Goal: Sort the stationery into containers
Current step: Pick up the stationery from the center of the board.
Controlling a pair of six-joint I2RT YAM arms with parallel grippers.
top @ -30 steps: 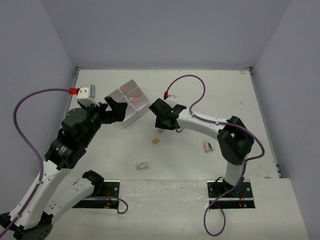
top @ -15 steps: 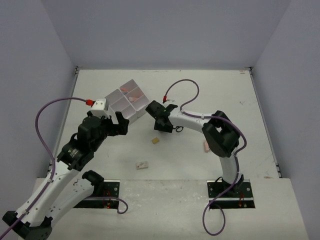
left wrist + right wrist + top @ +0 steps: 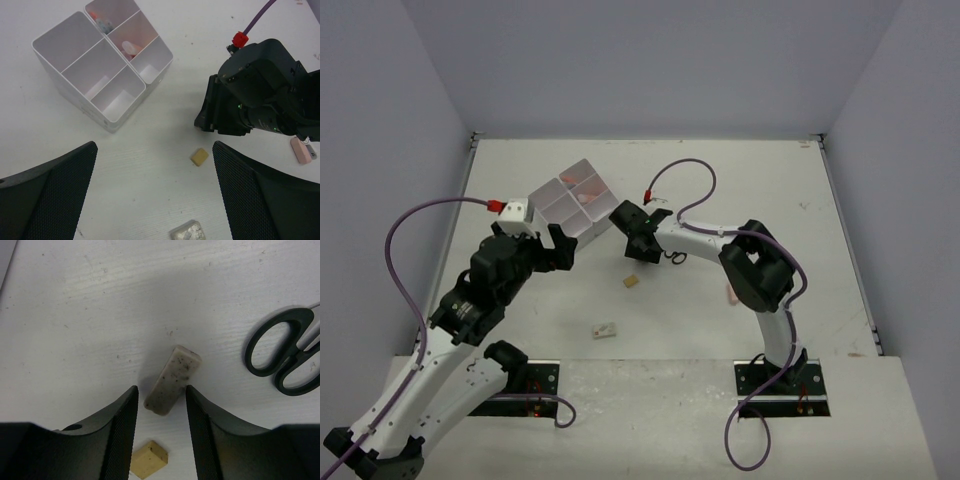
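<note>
The containers (image 3: 563, 187), a 2x3 block of white bins (image 3: 75, 95), stand at the back left; two far bins hold orange and pink items. My right gripper (image 3: 161, 390) is open and low over the table. Its fingers straddle a speckled grey-white eraser (image 3: 173, 380) lying tilted between the tips, with small gaps either side. A beige eraser (image 3: 149, 466) (image 3: 631, 281) lies just in front of it. Black-handled scissors (image 3: 285, 357) lie to its right. My left gripper (image 3: 154, 150) hangs wide open and empty above the table, in front of the containers.
A clear-wrapped white eraser (image 3: 187, 231) (image 3: 605, 329) lies near the front. A pink piece (image 3: 300, 150) (image 3: 731, 294) sits under the right arm's elbow. The right arm's wrist (image 3: 250, 95) fills the space right of the containers. Walls enclose the table.
My right gripper has come down and now sits over the speckled eraser. My left arm has come down, its jaws still wide.
</note>
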